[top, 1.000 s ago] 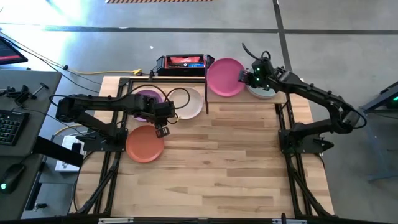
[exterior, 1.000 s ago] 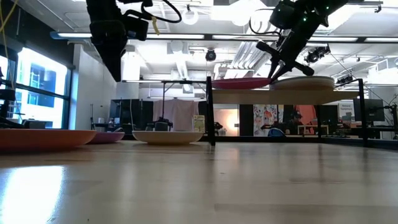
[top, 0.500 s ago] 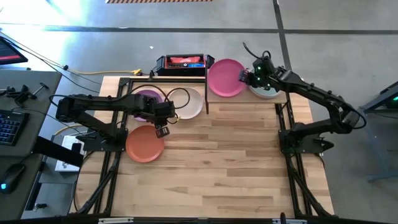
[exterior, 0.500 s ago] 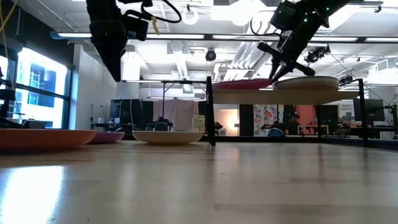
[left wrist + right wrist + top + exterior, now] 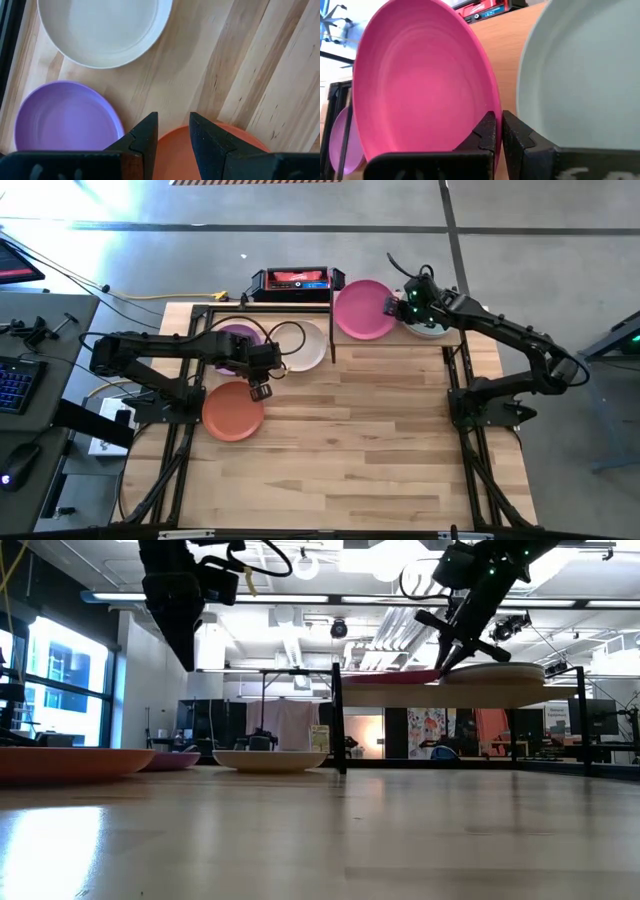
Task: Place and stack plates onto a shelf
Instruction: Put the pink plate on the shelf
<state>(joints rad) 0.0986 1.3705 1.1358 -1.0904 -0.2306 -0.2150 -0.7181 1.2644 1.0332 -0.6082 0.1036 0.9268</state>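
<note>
Two grippers, right gripper (image 5: 393, 307) pinching pink plate (image 5: 362, 305) over shelf (image 5: 507, 50), left gripper (image 5: 259, 391) spread above orange plate (image 5: 233, 411).

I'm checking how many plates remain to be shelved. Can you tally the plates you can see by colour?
Purple plate: 1
Cream-white plate: 1
Orange plate: 1
Pink plate: 1
Pale teal plate: 1
Total: 5

Near half of the surface (image 5: 340, 450) is bare wood, I can pass freely there. Far left is crowded: purple plate (image 5: 236, 343), cream plate (image 5: 305, 346), orange plate (image 5: 233, 411). Shelf (image 5: 400, 332) is full w/ pink plate (image 5: 362, 306) and pale plate (image 5: 428, 328); black post (image 5: 338, 720) blocks the middle.
</note>
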